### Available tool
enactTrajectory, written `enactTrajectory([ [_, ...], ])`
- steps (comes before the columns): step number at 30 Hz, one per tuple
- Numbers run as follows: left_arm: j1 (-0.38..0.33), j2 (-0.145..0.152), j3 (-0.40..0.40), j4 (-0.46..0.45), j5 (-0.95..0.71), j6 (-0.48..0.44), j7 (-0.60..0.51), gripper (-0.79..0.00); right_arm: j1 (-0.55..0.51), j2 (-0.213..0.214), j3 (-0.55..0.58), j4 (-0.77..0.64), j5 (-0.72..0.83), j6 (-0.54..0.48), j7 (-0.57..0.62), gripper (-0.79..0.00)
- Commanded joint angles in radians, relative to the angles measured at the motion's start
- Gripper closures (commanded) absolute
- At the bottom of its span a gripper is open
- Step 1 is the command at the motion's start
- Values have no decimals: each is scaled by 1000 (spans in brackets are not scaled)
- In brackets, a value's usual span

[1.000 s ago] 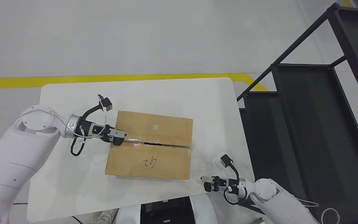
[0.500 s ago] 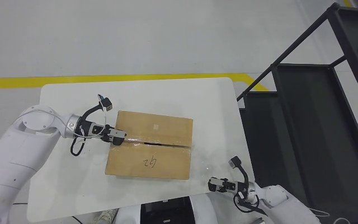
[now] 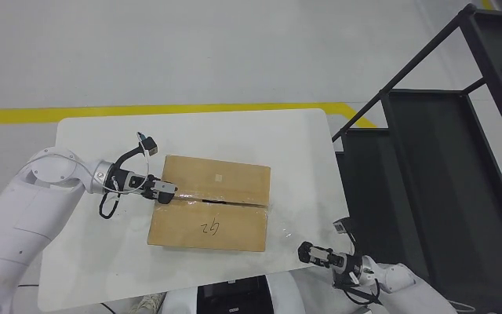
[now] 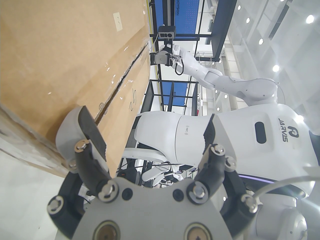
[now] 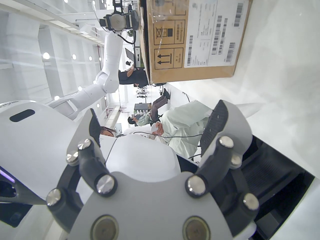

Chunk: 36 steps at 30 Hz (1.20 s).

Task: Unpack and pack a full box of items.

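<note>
The closed cardboard box [image 3: 212, 177] lies in the middle of the white table [image 3: 235, 133]. The left gripper [image 3: 163, 191] is at the box's left end, by the seam [image 3: 220, 204]. Its fingers [image 4: 91, 128] are spread, one just beside the top edge. The right gripper [image 3: 306, 253], also spread, is near the table's front edge, well apart from the box.

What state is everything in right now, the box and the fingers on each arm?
Cardboard box: closed, top flaps down, lying flat on the table.
Left gripper: fingers open, empty, at the box's end by the seam.
Right gripper: fingers open, empty, apart from the box, near the table's edge.
</note>
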Motion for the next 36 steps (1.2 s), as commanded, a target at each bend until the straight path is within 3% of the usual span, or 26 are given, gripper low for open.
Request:
enactTrajectory([
  [1, 0, 0, 0, 0, 0, 0, 0, -785, -17, 9, 17, -31, -1, -27, -27, -785],
  [7, 0, 0, 0, 0, 0, 0, 0, -785, -73, 43, 81, -120, -12, -102, -102, -785],
  [20, 0, 0, 0, 0, 0, 0, 0, -785, -146, 111, 174, -374, -27, -96, -96, -785],
  [26, 0, 0, 0, 0, 0, 0, 0, -785, -98, 120, 165, -299, -42, 171, -49, -785],
  [36, 0, 0, 0, 0, 0, 0, 0, -785, 52, 81, 23, -154, -119, 282, -160, -785],
])
